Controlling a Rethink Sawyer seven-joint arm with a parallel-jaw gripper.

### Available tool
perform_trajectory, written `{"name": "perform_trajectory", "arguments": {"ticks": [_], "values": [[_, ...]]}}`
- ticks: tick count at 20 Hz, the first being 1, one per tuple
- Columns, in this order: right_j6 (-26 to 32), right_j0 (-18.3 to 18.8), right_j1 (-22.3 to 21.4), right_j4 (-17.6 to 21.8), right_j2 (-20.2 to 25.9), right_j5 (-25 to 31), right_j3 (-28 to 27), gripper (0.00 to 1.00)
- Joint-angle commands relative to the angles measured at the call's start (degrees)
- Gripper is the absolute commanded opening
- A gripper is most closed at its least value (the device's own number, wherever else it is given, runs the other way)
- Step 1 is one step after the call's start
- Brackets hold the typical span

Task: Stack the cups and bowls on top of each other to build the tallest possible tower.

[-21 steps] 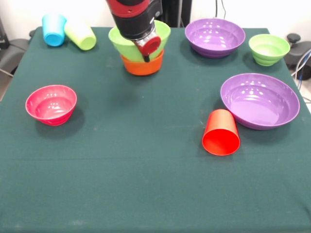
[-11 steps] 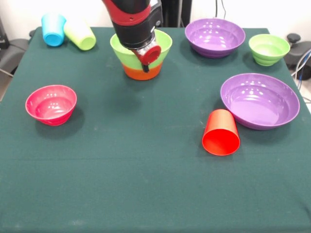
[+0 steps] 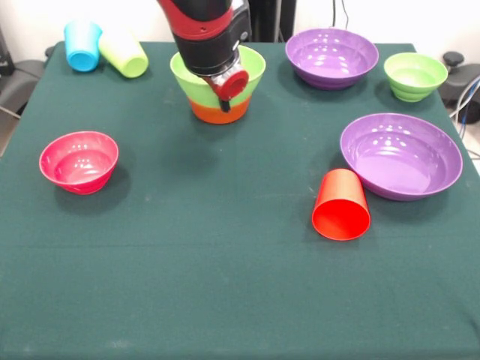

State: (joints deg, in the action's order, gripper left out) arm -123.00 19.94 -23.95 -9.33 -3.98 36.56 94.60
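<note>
So far only the tower [image 3: 219, 90] of lime-green bowl nested on orange stands at the bench's [image 3: 225, 285] far side, jaws' state hidden, other bowls and cups unstacked.

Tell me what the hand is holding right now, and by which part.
Cannot be told: the hand sits over the near rim of the lime-green bowl atop the orange bowl, but its grip is hidden.

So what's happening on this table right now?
The robot arm is down over the tower, a lime-green bowl nested in an orange one at the far side. Its gripper is mostly hidden, so I can't tell if it grips. Loose around the table: a pink bowl, two purple bowls, a small green bowl, and red, blue and lime cups.
</note>
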Motion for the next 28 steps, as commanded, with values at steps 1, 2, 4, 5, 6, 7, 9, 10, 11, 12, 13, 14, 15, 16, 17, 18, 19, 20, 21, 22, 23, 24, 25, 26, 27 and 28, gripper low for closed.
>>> {"name": "perform_trajectory", "arguments": {"ticks": [1, 2, 4, 5, 6, 7, 9, 10, 11, 12, 13, 14, 15, 16, 17, 18, 19, 20, 21, 22, 23, 24, 25, 26, 27, 28], "values": [[2.4, 0.2, 5.3, 4.3, 6.5, -8.1, -5.8, 1.0], [1.9, 0.0, 5.3, 4.2, 6.3, -8.1, -5.9, 1.0], [1.8, -0.3, 5.2, 5.0, 6.1, -9.7, -5.7, 1.0], [2.0, -0.4, 5.1, 5.6, 6.0, -10.5, -5.8, 1.0], [1.7, -0.4, 5.0, 5.6, 6.1, -10.8, -5.6, 1.0], [1.6, -0.3, 5.0, 5.6, 6.3, -11.1, -5.4, 1.0], [1.3, -0.1, 5.1, 5.8, 6.3, -11.1, -5.5, 1.0], [1.2, -0.1, 5.0, 5.9, 6.3, -11.2, -5.5, 1.0], [1.2, -0.1, 5.0, 6.0, 6.4, -11.4, -5.4, 1.0], [1.2, 0.0, 4.9, 6.0, 6.5, -11.4, -5.2, 1.0], [1.2, 0.1, 4.9, 6.0, 6.6, -11.4, -5.0, 1.0], [1.1, 0.2, 4.7, 6.1, 6.7, -11.4, -4.8, 1.0], [1.1, 0.3, 4.5, 6.1, 6.7, -11.4, -4.5, 1.0], [1.3, 0.6, 4.2, 6.0, 7.1, -11.2, -4.1, 1.0], [1.5, 1.0, 3.7, 5.8, 7.6, -11.0, -3.5, 1.0], [1.6, 1.2, 2.9, 5.7, 7.9, -10.7, -2.6, 1.0], [1.5, 1.2, 2.2, 5.6, 7.9, -10.3, -1.9, 1.0], [1.3, 1.1, 1.6, 5.6, 7.8, -10.0, -1.2, 1.0], [1.0, 1.0, 1.0, 5.5, 7.7, -9.9, -0.6, 1.0], [0.8, 1.0, 0.6, 5.5, 7.7, -9.8, -0.1, 1.0], [0.6, 1.0, 0.2, 5.5, 7.8, -9.8, 0.4, 1.0], [0.6, 1.0, 0.2, 5.4, 7.7, -9.5, 0.2, 1.0], [0.4, 0.9, 0.0, 5.3, 7.7, -9.3, 0.5, 1.0], [0.2, 0.8, -0.4, 5.3, 7.6, -9.1, 0.9, 1.0], [-0.2, 0.7, -0.9, 5.1, 7.5, -9.1, 1.5, 1.0], [-0.6, 0.5, -1.4, 5.0, 7.3, -9.0, 2.2, 1.0]]}}
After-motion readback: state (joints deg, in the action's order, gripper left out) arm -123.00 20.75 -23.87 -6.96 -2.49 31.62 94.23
